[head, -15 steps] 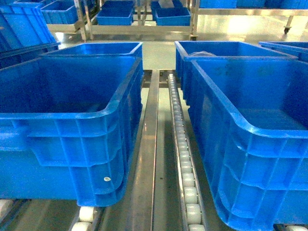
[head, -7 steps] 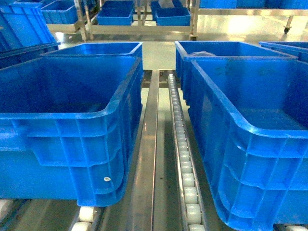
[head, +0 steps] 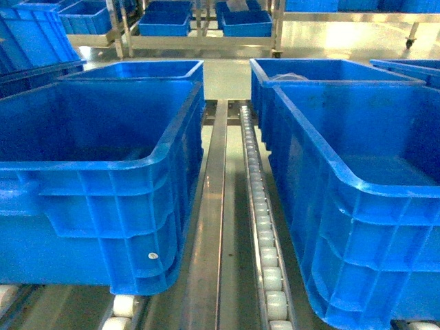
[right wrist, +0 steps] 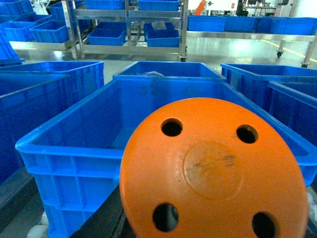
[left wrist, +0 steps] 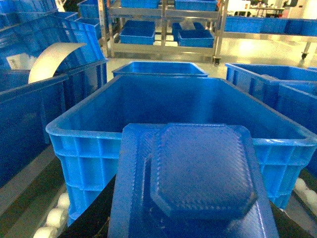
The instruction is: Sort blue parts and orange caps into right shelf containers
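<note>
A blue part, a ridged plate with a raised octagonal centre, fills the lower left wrist view. My left gripper is shut on it and held before the rim of a blue crate; the fingertips are hidden, and only dark gripper body shows. An orange cap, round with four holes, fills the right wrist view. My right gripper is shut on it in front of another blue crate, with dark gripper body showing beside it. Neither gripper shows in the head view.
The head view has a large crate at left and another at right, on roller rails with a metal channel between. More crates stand behind, and on steel racks across the floor. A curved white sheet sticks out of a left crate.
</note>
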Controlling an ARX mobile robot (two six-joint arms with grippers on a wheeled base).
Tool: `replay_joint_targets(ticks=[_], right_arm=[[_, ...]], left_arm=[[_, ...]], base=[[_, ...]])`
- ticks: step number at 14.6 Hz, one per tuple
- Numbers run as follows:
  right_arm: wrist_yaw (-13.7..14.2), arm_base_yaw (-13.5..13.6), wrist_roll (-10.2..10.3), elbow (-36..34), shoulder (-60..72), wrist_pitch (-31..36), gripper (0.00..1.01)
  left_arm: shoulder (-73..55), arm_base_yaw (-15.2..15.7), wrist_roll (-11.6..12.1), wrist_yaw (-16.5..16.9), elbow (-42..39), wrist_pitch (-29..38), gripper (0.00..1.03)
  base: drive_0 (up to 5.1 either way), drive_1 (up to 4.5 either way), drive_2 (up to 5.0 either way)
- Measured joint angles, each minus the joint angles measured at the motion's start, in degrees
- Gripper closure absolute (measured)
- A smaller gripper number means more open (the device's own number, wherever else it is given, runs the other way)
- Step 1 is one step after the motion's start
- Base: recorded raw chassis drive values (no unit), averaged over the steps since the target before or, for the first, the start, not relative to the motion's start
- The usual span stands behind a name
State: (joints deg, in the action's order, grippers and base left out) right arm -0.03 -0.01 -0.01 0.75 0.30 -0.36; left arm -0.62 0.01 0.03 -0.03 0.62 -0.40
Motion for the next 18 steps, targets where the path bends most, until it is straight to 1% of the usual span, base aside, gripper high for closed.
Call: replay_joint_targets(ticks=[2,3,4,5,6,7,8,9,10,11,12,13,14,15,16,17,18], right_arm=[[0.0,0.0,0.0,0.0,0.0,0.0,0.57],[5.3,2.3,-1.6,0.1,1.3,1.9,0.57],[9.8,5.0,-3.5,0.6,6.3,6.7,0.57],[9.6,4.8,-5.1,2.2,13.9,14.0,0.57],[7.4,3.0,-5.7,5.7,23.7,22.9,0.57],[5.4,1.7,-5.8,10.1,33.3,31.1,0.57],[3.4,1.3,-5.5,16.4,44.9,38.0,0.57],[1.2,1.3,-4.5,23.1,56.0,40.3,0.57],[1.4,1.0,-3.8,28.5,65.2,41.4,0.57],[2.7,0.7,-2.8,34.7,75.3,40.2,0.57],[3.9,0.7,-2.1,39.6,83.1,38.7,0.57],[4.3,0.8,-1.7,42.2,87.5,38.0,0.57],[4.1,1.4,-1.2,43.0,89.7,37.3,0.57],[3.7,1.7,-0.9,42.9,89.7,37.6,0.49],[3.7,2.3,-0.9,42.9,89.5,38.6,0.36],[3.6,2.8,-0.9,42.9,89.4,38.5,0.23],[3.6,2.9,-0.9,42.9,89.4,38.5,0.09]], left_arm=[[0.0,0.0,0.0,-0.2,0.0,0.3,0.60],[-1.2,-1.0,-0.1,-3.1,-0.1,7.3,0.60],[-6.0,-0.9,0.0,-3.0,0.0,15.6,0.60],[-17.5,-0.9,0.0,-3.1,0.7,25.0,0.60],[-31.2,-0.9,0.0,-2.2,4.0,35.3,0.60],[-43.2,-0.9,0.0,-1.6,10.0,43.7,0.60],[-54.6,-0.9,0.0,-0.8,18.3,50.9,0.60],[-66.4,-0.9,-0.3,0.0,27.5,52.3,0.60],[-77.2,-0.9,-1.1,-0.2,34.9,49.3,0.60],[-85.9,-0.9,-2.2,-0.3,40.2,45.9,0.60],[-93.6,-0.9,-4.2,-0.7,44.2,43.2,0.60],[-97.0,-0.9,-5.3,-0.8,45.7,42.4,0.60],[-97.7,-1.0,-6.4,-0.3,45.9,42.3,0.55],[-97.1,-1.1,-6.5,0.7,45.9,43.1,0.44],[-96.1,-1.1,-6.5,1.1,45.8,44.4,0.29],[-95.6,-0.9,-6.5,1.1,45.4,44.4,0.18],[-95.1,-0.6,-6.5,2.3,44.7,44.1,0.05]], base=[[0.0,0.00,0.0],[0.0,0.00,0.0],[0.0,0.00,0.0],[0.0,0.00,0.0],[0.0,0.00,0.0],[0.0,0.00,0.0],[0.0,0.00,0.0],[0.0,0.00,0.0],[0.0,0.00,0.0],[0.0,0.00,0.0],[0.0,0.00,0.0],[0.0,0.00,0.0],[0.0,0.00,0.0],[0.0,0.00,0.0],[0.0,0.00,0.0],[0.0,0.00,0.0],[0.0,0.00,0.0]])
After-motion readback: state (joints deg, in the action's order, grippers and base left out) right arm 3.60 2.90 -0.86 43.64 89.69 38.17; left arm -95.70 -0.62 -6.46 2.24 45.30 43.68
